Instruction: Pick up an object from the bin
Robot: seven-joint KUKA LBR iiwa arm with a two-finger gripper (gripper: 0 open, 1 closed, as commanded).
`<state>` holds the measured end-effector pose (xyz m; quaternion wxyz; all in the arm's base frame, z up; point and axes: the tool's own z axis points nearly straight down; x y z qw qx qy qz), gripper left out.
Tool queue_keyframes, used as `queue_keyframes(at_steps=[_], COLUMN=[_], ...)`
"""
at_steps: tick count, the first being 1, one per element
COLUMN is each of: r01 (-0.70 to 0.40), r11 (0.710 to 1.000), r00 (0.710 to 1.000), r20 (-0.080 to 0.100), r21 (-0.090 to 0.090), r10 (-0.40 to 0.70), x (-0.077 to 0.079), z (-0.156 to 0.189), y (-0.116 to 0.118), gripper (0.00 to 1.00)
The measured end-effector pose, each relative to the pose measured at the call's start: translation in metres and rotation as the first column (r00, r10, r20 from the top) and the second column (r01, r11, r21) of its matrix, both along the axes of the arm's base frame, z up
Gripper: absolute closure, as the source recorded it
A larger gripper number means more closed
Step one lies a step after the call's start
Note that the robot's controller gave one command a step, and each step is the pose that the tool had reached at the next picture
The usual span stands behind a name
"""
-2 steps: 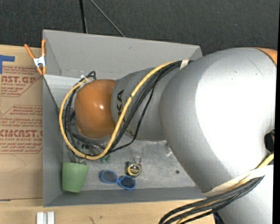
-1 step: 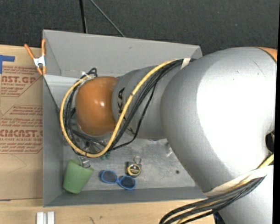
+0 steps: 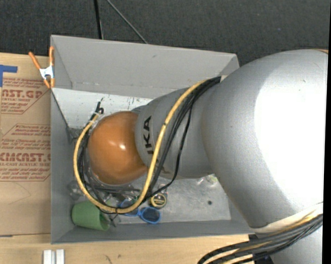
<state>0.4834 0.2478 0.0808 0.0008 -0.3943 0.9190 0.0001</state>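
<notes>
Camera view gives you one readable marking on the robot: the black letters "KA" on the silver arm [image 3: 263, 132], printed just right of the orange cover [image 3: 113, 148] at its wrist. Yellow and black cables [image 3: 77, 163] loop around that cover.

Dark parts of the gripper [image 3: 113, 196] show under the cover's lower edge. You cannot tell how its grip stands, because the cover hides it.

The things nearest to it are three:
- A green cup-shaped piece [image 3: 89, 215] lies on its side below and left of the cover.
- A small blue ring [image 3: 149, 215] lies below and right of the cover.
- A small brass-coloured ring [image 3: 159, 199] sits just above the blue ring.

The bin [image 3: 195, 203] is grey metal. Its floor right of the cover is scuffed and speckled with dark marks, and its far wall is plain grey. Dark ground lies beyond it.
</notes>
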Motion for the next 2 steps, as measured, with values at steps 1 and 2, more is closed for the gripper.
queue_keyframes(at_steps=[1, 2], r01=[0.003, -0.013], r11=[1.000, 1.000], r00=[1.000, 1.000], r20=[0.004, 0.009], r21=[0.003, 0.004], r10=[-0.003, 0.013], x=[0.002, 0.014], z=[0.000, 0.160], y=[0.000, -0.002], gripper=[1.00, 1.00])
